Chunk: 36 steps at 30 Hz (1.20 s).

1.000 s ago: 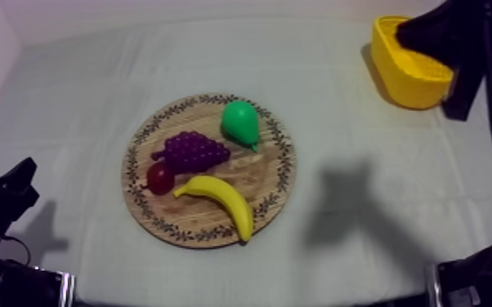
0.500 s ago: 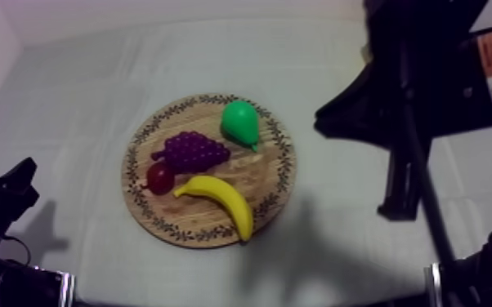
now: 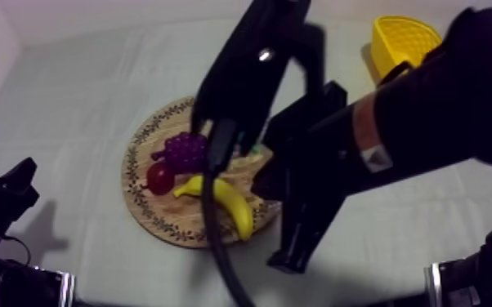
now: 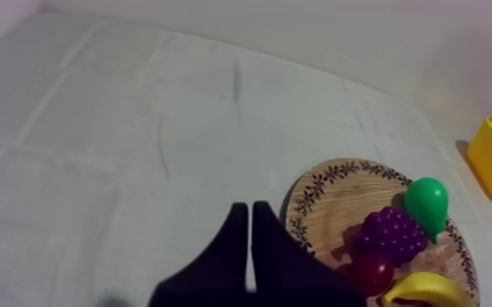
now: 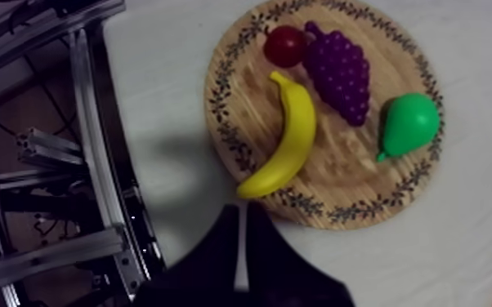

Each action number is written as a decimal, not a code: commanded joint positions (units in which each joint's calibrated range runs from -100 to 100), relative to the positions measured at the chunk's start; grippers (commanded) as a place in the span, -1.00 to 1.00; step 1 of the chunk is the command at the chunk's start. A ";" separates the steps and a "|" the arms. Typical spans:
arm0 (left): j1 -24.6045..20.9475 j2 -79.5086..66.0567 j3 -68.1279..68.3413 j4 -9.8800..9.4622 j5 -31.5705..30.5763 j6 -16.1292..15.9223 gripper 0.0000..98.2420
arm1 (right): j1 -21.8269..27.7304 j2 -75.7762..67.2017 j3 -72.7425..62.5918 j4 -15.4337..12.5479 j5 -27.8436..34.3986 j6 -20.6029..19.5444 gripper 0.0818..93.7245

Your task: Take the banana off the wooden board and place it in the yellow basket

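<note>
- Nothing is done yet; the curved yellow toy banana (image 5: pixel 292 135) lies on the near part of the round wooden board with a patterned rim (image 5: pixel 216 106), its thin end beside the small red fruit (image 5: pixel 284 45); the yellow basket (image 3: pixel 404 37) stands far right, well apart.
- Your right gripper (image 5: pixel 243 208) hangs by the board's rim near the banana's blunt end, fingers together in a narrow wedge, holding nothing; your left gripper (image 4: pixel 249 208), likewise closed and empty, sits near left.
- The banana's long axis slants from left to near right; you have yet to open, grasp, carry and drop.
</note>
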 commanded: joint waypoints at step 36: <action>0.01 0.00 -0.03 -0.01 -0.01 0.00 -1.00 | 2.63 13.01 3.38 1.65 -11.18 -1.80 0.22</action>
